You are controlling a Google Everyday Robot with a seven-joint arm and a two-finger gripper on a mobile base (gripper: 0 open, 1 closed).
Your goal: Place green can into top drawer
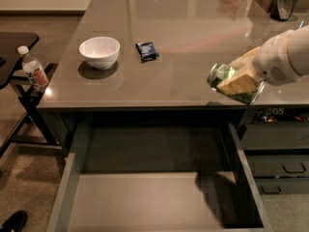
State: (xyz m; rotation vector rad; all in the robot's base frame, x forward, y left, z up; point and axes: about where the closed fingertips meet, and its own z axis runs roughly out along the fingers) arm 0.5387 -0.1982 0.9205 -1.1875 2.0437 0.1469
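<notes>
The green can (226, 81) lies tilted on its side in my gripper (239, 84), its silver end facing left. The gripper is shut on the can and holds it in the air above the desk's front right edge. My white arm reaches in from the right. The top drawer (145, 197) is pulled wide open below the desk, its flat grey bottom bare. The can hangs above the drawer's right rear corner.
A white bowl (99, 51) and a small dark blue packet (147, 50) sit on the grey desk (159, 86). A water bottle (33, 70) stands beside a black side table at left. Narrower dark drawers with handles (285, 168) are at right.
</notes>
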